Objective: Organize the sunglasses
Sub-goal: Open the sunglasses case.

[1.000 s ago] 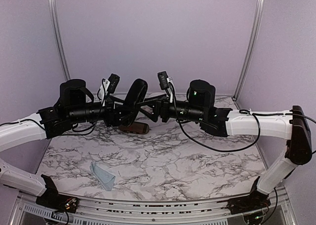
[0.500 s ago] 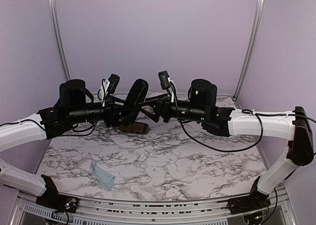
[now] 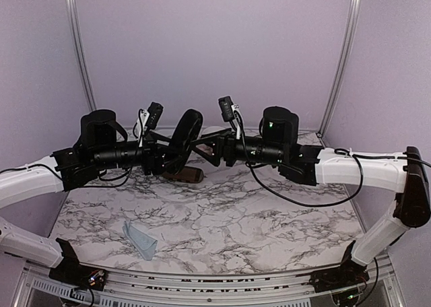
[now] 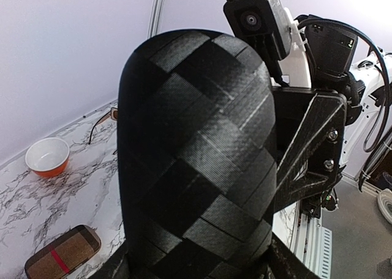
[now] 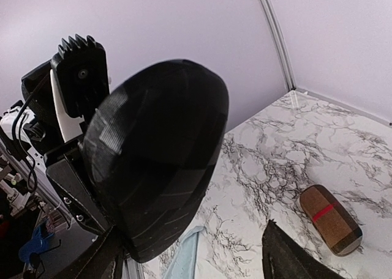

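A black oblong case with a woven pattern (image 3: 183, 137) hangs in the air above the back of the table. My left gripper (image 3: 168, 160) is shut on its lower end, and the case fills the left wrist view (image 4: 196, 163). My right gripper (image 3: 207, 149) is open on the case's other side. In the right wrist view the case (image 5: 156, 163) lies against one finger, and the other finger (image 5: 288, 254) stands well apart. One pair of sunglasses (image 4: 103, 119) lies near the back wall; only a thin arm and a brown corner show past the case.
A brown case with a red stripe (image 3: 183, 175) lies on the marble table under the grippers, also seen in both wrist views (image 4: 61, 260) (image 5: 331, 227). A folded light blue cloth (image 3: 140, 240) lies front left. An orange and white bowl (image 4: 47, 156) stands near the back.
My right arm has drawn slightly to the right beside the case. The left arm and the case have barely moved.
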